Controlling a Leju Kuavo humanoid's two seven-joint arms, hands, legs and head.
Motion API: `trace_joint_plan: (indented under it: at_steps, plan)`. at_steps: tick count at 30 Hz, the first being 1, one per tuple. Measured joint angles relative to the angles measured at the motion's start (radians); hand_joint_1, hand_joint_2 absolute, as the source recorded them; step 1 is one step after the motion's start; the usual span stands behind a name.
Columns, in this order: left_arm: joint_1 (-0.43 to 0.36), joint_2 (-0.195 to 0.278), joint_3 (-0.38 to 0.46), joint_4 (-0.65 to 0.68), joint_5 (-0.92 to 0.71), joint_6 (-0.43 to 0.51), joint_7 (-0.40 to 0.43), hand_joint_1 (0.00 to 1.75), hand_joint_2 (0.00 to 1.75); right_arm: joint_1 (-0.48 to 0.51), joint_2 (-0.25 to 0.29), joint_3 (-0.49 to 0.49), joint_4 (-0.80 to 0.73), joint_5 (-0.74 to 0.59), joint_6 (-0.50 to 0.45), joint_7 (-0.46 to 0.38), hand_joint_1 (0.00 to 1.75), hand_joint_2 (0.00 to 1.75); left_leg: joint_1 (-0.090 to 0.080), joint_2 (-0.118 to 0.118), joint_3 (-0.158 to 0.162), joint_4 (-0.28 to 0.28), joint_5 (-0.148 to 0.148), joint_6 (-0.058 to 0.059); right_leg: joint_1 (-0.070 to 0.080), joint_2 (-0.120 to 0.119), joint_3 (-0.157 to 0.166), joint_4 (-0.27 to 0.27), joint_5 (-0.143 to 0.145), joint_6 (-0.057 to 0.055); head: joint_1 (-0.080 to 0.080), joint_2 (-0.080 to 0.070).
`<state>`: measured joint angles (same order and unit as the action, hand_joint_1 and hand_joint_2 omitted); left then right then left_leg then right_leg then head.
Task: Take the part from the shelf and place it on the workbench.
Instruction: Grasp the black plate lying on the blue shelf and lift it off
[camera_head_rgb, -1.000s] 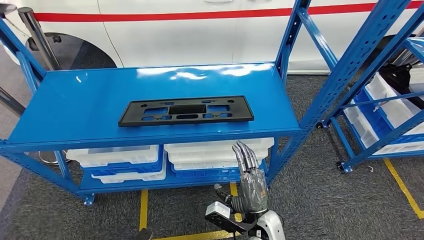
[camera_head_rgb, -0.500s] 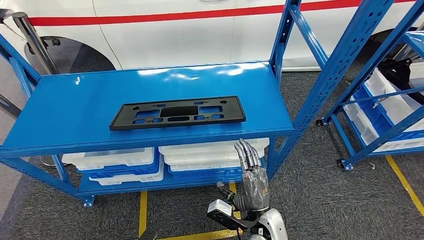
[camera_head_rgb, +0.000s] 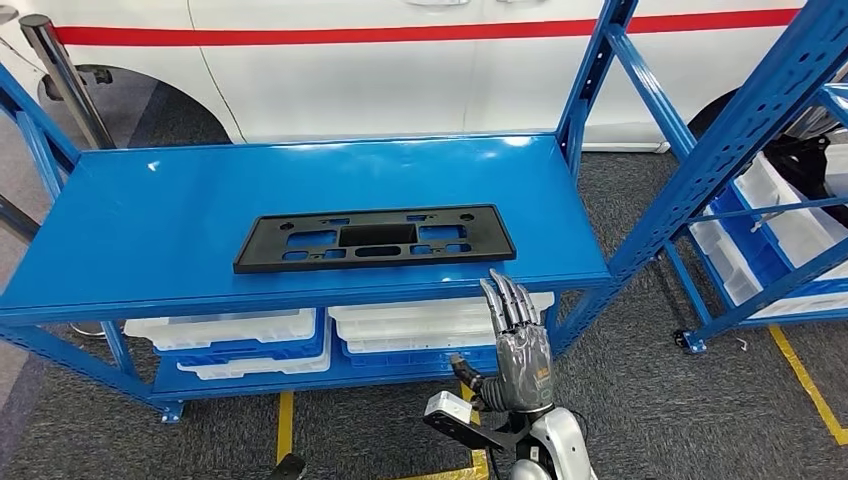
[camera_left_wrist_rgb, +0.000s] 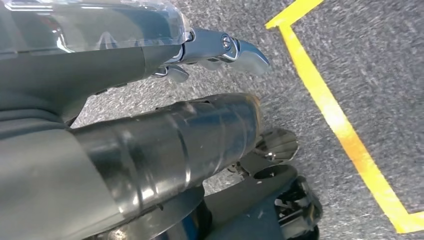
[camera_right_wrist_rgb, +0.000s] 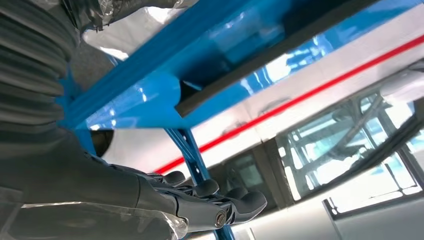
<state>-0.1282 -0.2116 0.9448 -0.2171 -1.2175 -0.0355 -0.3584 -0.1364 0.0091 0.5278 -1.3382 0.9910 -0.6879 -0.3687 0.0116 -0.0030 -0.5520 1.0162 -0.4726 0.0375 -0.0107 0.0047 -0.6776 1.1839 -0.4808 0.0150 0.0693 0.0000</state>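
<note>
The part (camera_head_rgb: 375, 238) is a long flat black plate with cut-outs, lying on the top board of the blue shelf (camera_head_rgb: 150, 210), near its front edge. My right hand (camera_head_rgb: 518, 345) is raised in front of the shelf, below the part's right end, fingers straight and apart, holding nothing. Its fingertips (camera_head_rgb: 505, 288) reach the shelf's front edge. In the right wrist view the hand's fingers (camera_right_wrist_rgb: 220, 200) stretch out under the blue shelf edge (camera_right_wrist_rgb: 150, 95), with the part's black rim (camera_right_wrist_rgb: 260, 62) above it. My left hand (camera_left_wrist_rgb: 220, 47) hangs over the floor, holding nothing.
White and blue bins (camera_head_rgb: 235, 335) fill the lower board of the shelf. A second blue rack (camera_head_rgb: 760, 200) with bins stands to the right. Behind the shelf is a white vehicle with a red stripe (camera_head_rgb: 400, 32). Yellow tape lines (camera_head_rgb: 805, 380) mark the grey floor.
The camera has shifted a little. My right hand has moved slightly, with its fingertips still at the shelf's front edge. The part lies where it was.
</note>
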Motion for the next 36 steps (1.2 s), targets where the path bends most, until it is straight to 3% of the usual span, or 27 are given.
trace_joint_plan:
  at_steps: [2, 4, 7, 9, 11, 12, 13, 15, 17, 18, 21, 23, 24, 26, 27, 28, 29, 31, 32, 33, 36]
  plan:
    - [-0.003, -0.001, -0.001, 0.001, -0.001, -0.004, 0.001, 0.00, 0.00, -0.014, -0.006, -0.003, -0.007, 0.013, 0.000, 0.008, 0.00, 1.75, -0.004, -0.001, 0.011, 0.001, -0.011, -0.008, 0.007, -0.001, 0.048, -0.116, 0.050, -0.013, 0.000, 0.000]
    - [-0.006, -0.001, -0.001, 0.001, -0.001, -0.006, 0.002, 0.00, 0.00, -0.026, -0.012, -0.006, -0.014, 0.020, 0.001, 0.015, 0.00, 1.75, -0.005, 0.000, 0.013, -0.002, -0.016, -0.017, 0.014, -0.002, 0.064, -0.150, 0.046, -0.022, 0.000, 0.000]
    - [-0.010, 0.000, -0.002, 0.001, -0.002, -0.006, 0.004, 0.00, 0.00, -0.036, -0.020, -0.009, -0.028, 0.038, 0.001, 0.027, 0.00, 1.75, -0.006, 0.002, 0.015, 0.011, -0.033, -0.033, 0.005, 0.000, 0.080, -0.168, 0.043, -0.032, -0.002, 0.000]
    - [-0.012, 0.000, -0.004, 0.001, -0.002, -0.006, 0.006, 0.00, 0.00, -0.047, -0.025, -0.010, -0.035, 0.046, 0.002, 0.035, 0.00, 1.75, -0.004, 0.002, -0.028, 0.102, -0.077, -0.040, 0.000, -0.002, 0.095, -0.177, 0.040, -0.040, -0.004, 0.000]
    - [-0.012, 0.001, -0.006, 0.001, -0.002, -0.006, 0.008, 0.00, 0.00, -0.055, -0.030, -0.012, -0.037, 0.049, 0.002, 0.039, 0.00, 1.75, -0.002, 0.002, -0.107, 0.236, -0.120, -0.045, 0.000, -0.003, 0.103, -0.177, 0.032, -0.045, -0.005, 0.000]
    - [-0.010, 0.001, -0.006, 0.001, -0.002, -0.006, 0.009, 0.00, 0.00, -0.055, -0.032, -0.013, -0.038, 0.050, 0.003, 0.040, 0.00, 1.75, -0.001, 0.002, -0.137, 0.276, -0.121, -0.047, 0.000, -0.003, 0.108, -0.177, 0.028, -0.045, -0.005, 0.000]
    - [-0.009, 0.001, -0.007, 0.001, -0.002, -0.006, 0.010, 0.00, 0.00, -0.056, -0.034, -0.013, -0.038, 0.050, 0.003, 0.041, 0.00, 1.75, -0.001, 0.002, -0.150, 0.279, -0.100, -0.048, 0.000, -0.002, 0.114, -0.177, 0.023, -0.044, -0.005, 0.000]
    - [-0.009, 0.001, -0.007, 0.001, -0.002, -0.006, 0.012, 0.00, 0.00, -0.056, -0.038, -0.014, -0.038, 0.051, 0.004, 0.043, 0.00, 1.75, 0.001, 0.002, -0.121, 0.174, -0.010, -0.046, 0.000, 0.001, 0.131, -0.175, 0.009, -0.040, -0.005, 0.000]
    - [-0.009, 0.002, -0.008, 0.001, -0.002, -0.006, 0.013, 0.00, 0.00, -0.058, -0.040, -0.014, -0.039, 0.052, 0.004, 0.043, 0.00, 1.75, -0.001, 0.002, -0.073, 0.052, 0.048, -0.039, 0.003, 0.002, 0.139, -0.171, -0.005, -0.031, -0.005, 0.000]
    - [-0.010, 0.002, -0.009, 0.001, -0.002, -0.006, 0.013, 0.00, 0.00, -0.059, -0.041, -0.014, -0.039, 0.052, 0.004, 0.044, 0.00, 1.75, -0.003, 0.001, -0.062, 0.022, 0.054, -0.034, 0.005, 0.002, 0.139, -0.168, -0.009, -0.026, -0.004, 0.000]
    - [-0.011, 0.003, -0.010, 0.001, -0.002, -0.006, 0.015, 0.00, 0.00, -0.062, -0.043, -0.014, -0.042, 0.052, 0.004, 0.045, 0.00, 1.75, -0.004, -0.001, -0.057, 0.006, 0.043, -0.016, 0.005, 0.001, 0.138, -0.167, -0.018, -0.009, -0.004, 0.000]
    - [-0.012, 0.003, -0.011, 0.001, -0.002, -0.006, 0.015, 0.00, 0.00, -0.065, -0.044, -0.014, -0.044, 0.052, 0.004, 0.045, 0.00, 1.75, -0.002, -0.001, -0.048, 0.000, 0.040, -0.004, 0.002, 0.001, 0.122, -0.127, -0.041, 0.002, -0.004, 0.000]
    - [-0.013, 0.003, -0.013, 0.001, -0.002, -0.006, 0.015, 0.00, 0.00, -0.067, -0.045, -0.014, -0.045, 0.053, 0.004, 0.046, 0.00, 1.75, -0.001, -0.001, -0.044, -0.002, 0.037, 0.001, 0.000, 0.000, 0.096, -0.075, -0.063, 0.007, -0.004, 0.000]
    - [-0.014, 0.003, -0.017, 0.001, -0.002, -0.005, 0.016, 0.00, 0.00, -0.067, -0.046, -0.014, -0.045, 0.054, 0.005, 0.046, 0.00, 1.75, -0.002, -0.001, -0.037, -0.002, 0.028, 0.007, -0.002, 0.000, 0.013, 0.064, -0.112, 0.013, -0.004, 0.000]
    - [-0.013, 0.003, -0.018, 0.001, -0.002, -0.004, 0.016, 0.00, 0.00, -0.065, -0.047, -0.014, -0.044, 0.055, 0.006, 0.046, 0.00, 1.75, -0.003, -0.001, -0.032, -0.001, 0.024, 0.008, -0.002, 0.000, -0.023, 0.113, -0.117, 0.014, -0.004, 0.000]
    - [-0.013, 0.003, -0.020, 0.001, -0.002, -0.004, 0.017, 0.00, 0.00, -0.065, -0.048, -0.014, -0.043, 0.056, 0.006, 0.047, 0.00, 1.75, -0.003, -0.002, -0.026, -0.001, 0.019, 0.009, -0.002, 0.000, -0.042, 0.128, -0.103, 0.013, -0.004, 0.000]
    - [-0.012, 0.003, -0.021, 0.001, -0.002, -0.004, 0.017, 0.00, 0.00, -0.064, -0.049, -0.014, -0.042, 0.056, 0.006, 0.047, 0.00, 1.75, -0.004, -0.003, -0.017, -0.001, 0.013, 0.008, -0.002, 0.000, -0.041, 0.102, -0.068, 0.010, -0.004, 0.000]
    - [-0.012, 0.002, -0.023, 0.001, -0.002, -0.003, 0.017, 0.00, 0.00, -0.065, -0.049, -0.014, -0.041, 0.057, 0.006, 0.047, 0.00, 1.75, -0.005, -0.004, 0.000, -0.001, 0.000, 0.005, 0.003, 0.000, 0.006, -0.030, 0.022, -0.003, -0.004, 0.000]
    - [-0.013, 0.001, -0.024, 0.002, -0.002, -0.003, 0.017, 0.00, 0.00, -0.065, -0.049, -0.014, -0.040, 0.058, 0.006, 0.047, 0.00, 1.75, -0.006, -0.005, 0.007, -0.001, -0.006, 0.002, 0.008, 0.000, 0.031, -0.094, 0.051, -0.011, -0.004, 0.000]
    - [-0.013, 0.000, -0.024, 0.002, -0.002, -0.002, 0.018, 0.00, 0.00, -0.066, -0.049, -0.013, -0.040, 0.059, 0.007, 0.047, 0.00, 1.75, -0.006, -0.005, 0.009, -0.002, -0.010, -0.002, 0.012, -0.001, 0.047, -0.135, 0.064, -0.017, -0.004, 0.000]
    - [-0.014, 0.000, -0.025, 0.003, -0.002, -0.002, 0.018, 0.00, 0.00, -0.067, -0.049, -0.012, -0.038, 0.060, 0.009, 0.048, 0.00, 1.75, -0.006, -0.004, 0.012, -0.008, -0.019, -0.018, 0.014, 0.000, 0.058, -0.162, 0.055, -0.027, -0.005, 0.000]
